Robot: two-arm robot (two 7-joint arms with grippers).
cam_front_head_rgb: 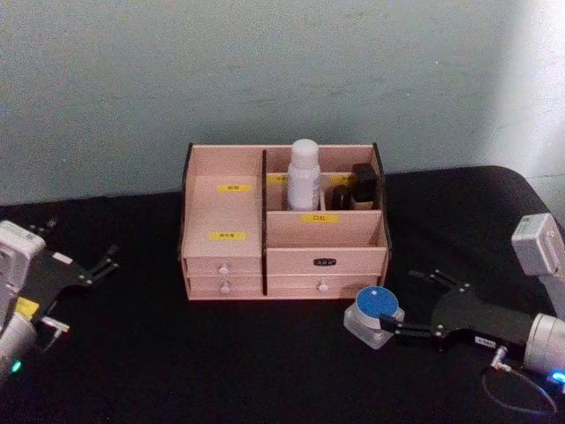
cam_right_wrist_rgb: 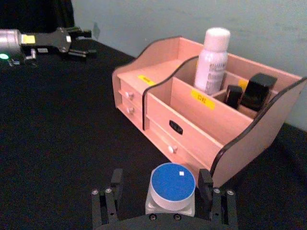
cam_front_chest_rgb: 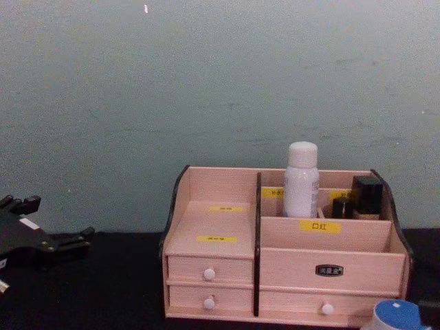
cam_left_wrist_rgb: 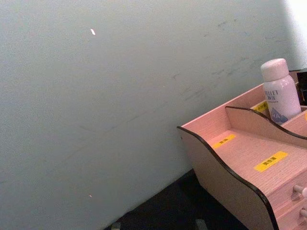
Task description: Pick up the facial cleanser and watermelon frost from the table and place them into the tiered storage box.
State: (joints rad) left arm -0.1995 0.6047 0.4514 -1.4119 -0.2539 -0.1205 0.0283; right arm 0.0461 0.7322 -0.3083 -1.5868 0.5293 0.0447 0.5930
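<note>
Watermelon frost: squat jar, blue lid, standing upright on the black table, just off the front right corner of the tiered storage box.

Right gripper: low over the table with its jaws spread wide, one finger on each side of the jar. There is a visible gap on both sides, wider on one, so nothing is held yet.

Left gripper: well apart at the far left of the table, fingers parted, empty and idle.

Facial cleanser: already upright in a rear compartment of the box, with small black containers in the compartment beside it. That half of the task looks done.

Step in hand, as I read it: grasp the jar.

- Centre the jaws first, so both pads meet the body together and the jar is not shoved sideways into the box wall.
- Grip the glassy body below the lid, not the lid rim. It looks slick, so close firmly.
- Lift straight up until the jar clears the box's front wall before moving inward.
- The front right compartment looks bare and is nearest, which makes it the likely target.
- Keep clear of the upright bottle behind, which could tip if nudged.
</note>
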